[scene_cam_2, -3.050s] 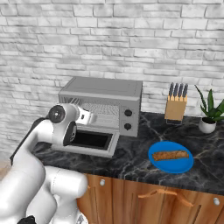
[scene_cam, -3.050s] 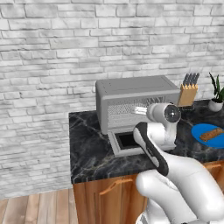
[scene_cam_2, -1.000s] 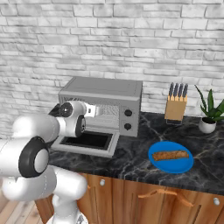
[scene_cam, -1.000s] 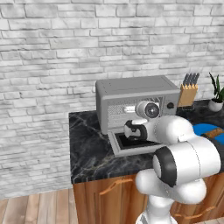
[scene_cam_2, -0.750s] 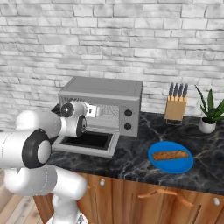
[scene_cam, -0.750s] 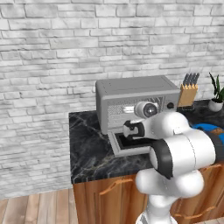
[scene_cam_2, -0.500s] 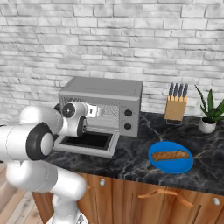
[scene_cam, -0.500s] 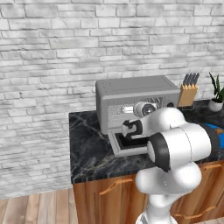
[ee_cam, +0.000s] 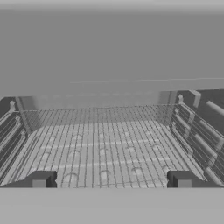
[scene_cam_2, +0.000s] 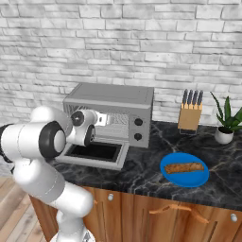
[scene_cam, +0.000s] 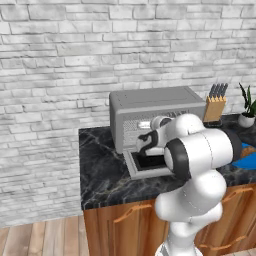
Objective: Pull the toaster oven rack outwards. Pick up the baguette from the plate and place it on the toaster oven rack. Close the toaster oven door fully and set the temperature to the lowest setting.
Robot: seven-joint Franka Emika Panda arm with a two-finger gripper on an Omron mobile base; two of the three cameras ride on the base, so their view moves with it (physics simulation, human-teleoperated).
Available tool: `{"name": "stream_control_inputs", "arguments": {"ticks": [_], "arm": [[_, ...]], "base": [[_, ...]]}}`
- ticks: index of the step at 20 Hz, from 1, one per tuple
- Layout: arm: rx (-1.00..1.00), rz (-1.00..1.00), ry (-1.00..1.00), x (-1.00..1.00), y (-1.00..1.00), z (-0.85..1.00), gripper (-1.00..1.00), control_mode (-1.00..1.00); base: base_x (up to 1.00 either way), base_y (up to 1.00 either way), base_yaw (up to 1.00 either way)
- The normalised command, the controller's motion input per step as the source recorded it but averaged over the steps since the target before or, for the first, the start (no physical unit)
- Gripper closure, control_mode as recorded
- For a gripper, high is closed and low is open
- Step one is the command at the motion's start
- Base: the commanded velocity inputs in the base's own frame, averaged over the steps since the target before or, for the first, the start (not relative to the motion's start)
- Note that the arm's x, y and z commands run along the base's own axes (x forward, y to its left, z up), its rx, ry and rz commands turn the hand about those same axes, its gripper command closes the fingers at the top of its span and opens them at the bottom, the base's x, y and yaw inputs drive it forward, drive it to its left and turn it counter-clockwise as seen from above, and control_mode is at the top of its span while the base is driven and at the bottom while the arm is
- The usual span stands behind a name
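We see the toaster oven door (scene_cam_2: 94, 153) lying open flat toward the worktop's (scene_cam_2: 142, 175) front edge, leaving the cavity mouth free; inside, the toaster oven rack (ee_cam: 105, 144) spans the floor beneath the low ceiling.

In the left base view the arm's bulk hides most of the toaster oven's (scene_cam: 150, 102) opening, its knobs and much of the toaster oven door (scene_cam: 142, 170). The plate (scene_cam: 249, 161) is cut off at the right edge. The gripper's fingertips (ee_cam: 41, 180) barely clear the hand view's bottom.
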Motion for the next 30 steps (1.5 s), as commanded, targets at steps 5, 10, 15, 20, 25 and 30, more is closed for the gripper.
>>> {"name": "stream_control_inputs", "arguments": {"ticks": [5, 10, 15, 20, 25, 30], "arm": [[0.00, 0.00, 0.00, 0.27, 0.00, -0.14, -1.00, -1.00], [0.00, 0.00, 0.00, 0.26, 0.00, -0.16, -1.00, -1.00], [0.00, 0.00, 0.00, 0.23, 0.00, -0.16, -1.00, -1.00], [0.00, 0.00, 0.00, 0.24, 0.00, -0.18, -1.00, -1.00], [0.00, 0.00, 0.05, 0.19, 0.00, -0.25, -1.00, -1.00], [0.00, 0.00, 0.14, 0.10, 0.00, -0.30, -1.00, -1.00]], "base": [[0.00, 0.00, 0.00], [0.00, 0.00, 0.00], [0.00, 0.00, 0.00], [0.00, 0.00, 0.00], [0.00, 0.00, 0.00], [0.00, 0.00, 0.00]]}}
